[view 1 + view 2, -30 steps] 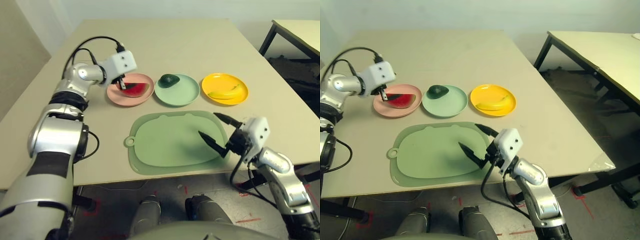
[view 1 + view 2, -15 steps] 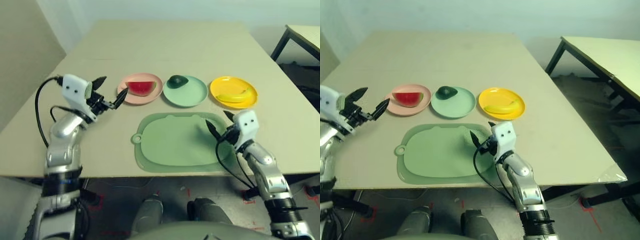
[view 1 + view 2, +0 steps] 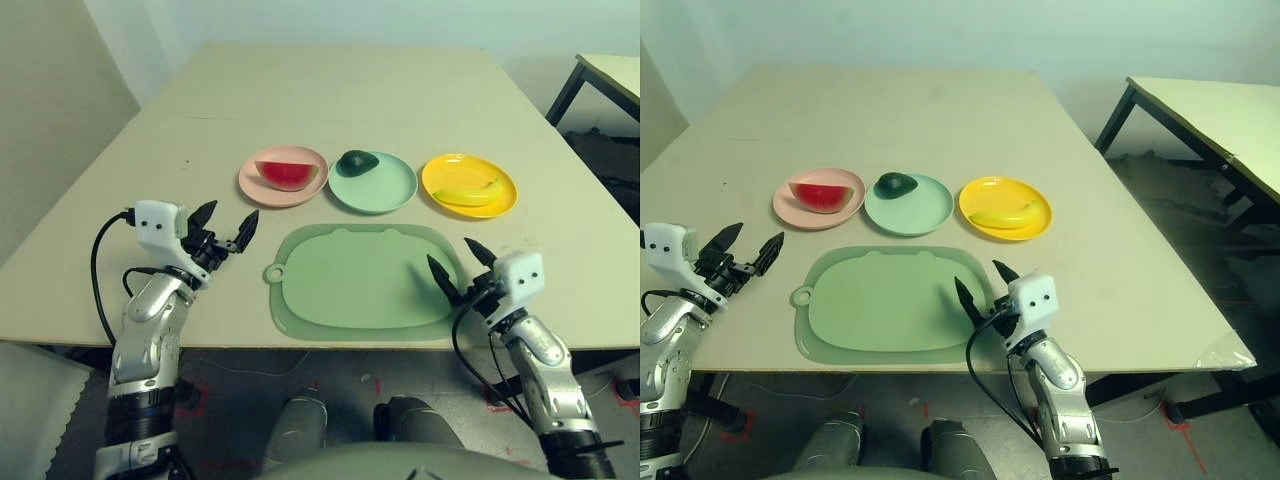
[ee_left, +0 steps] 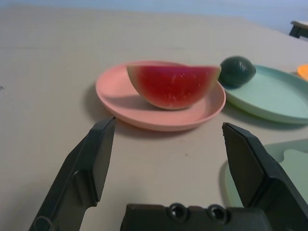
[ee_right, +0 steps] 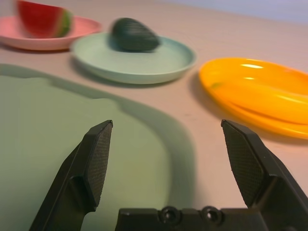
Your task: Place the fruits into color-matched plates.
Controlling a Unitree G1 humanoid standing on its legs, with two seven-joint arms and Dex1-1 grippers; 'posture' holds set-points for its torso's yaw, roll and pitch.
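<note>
The red watermelon wedge (image 3: pixel 287 173) lies in the pale pink plate (image 3: pixel 256 185). Beside it the dark green avocado (image 3: pixel 357 161) sits at the far edge of the mint green plate (image 3: pixel 385 189). The yellow banana (image 3: pixel 468 192) rests in the bright yellow plate (image 3: pixel 448 170). My left gripper (image 3: pixel 222 225) is open and empty, low over the table near its front left, well short of the pink plate (image 4: pixel 159 118). My right gripper (image 3: pixel 458 268) is open and empty at the right end of the green cutting board (image 3: pixel 360 280).
The large green cutting board with a small ring tab (image 3: pixel 273 274) lies bare in front of the three plates. A second table (image 3: pixel 1210 110) stands off to the right. The table's front edge runs just below both grippers.
My left arm has drawn back and down toward the front edge. My right gripper has also slid back toward the front edge. The fruits and plates stay where they were.
</note>
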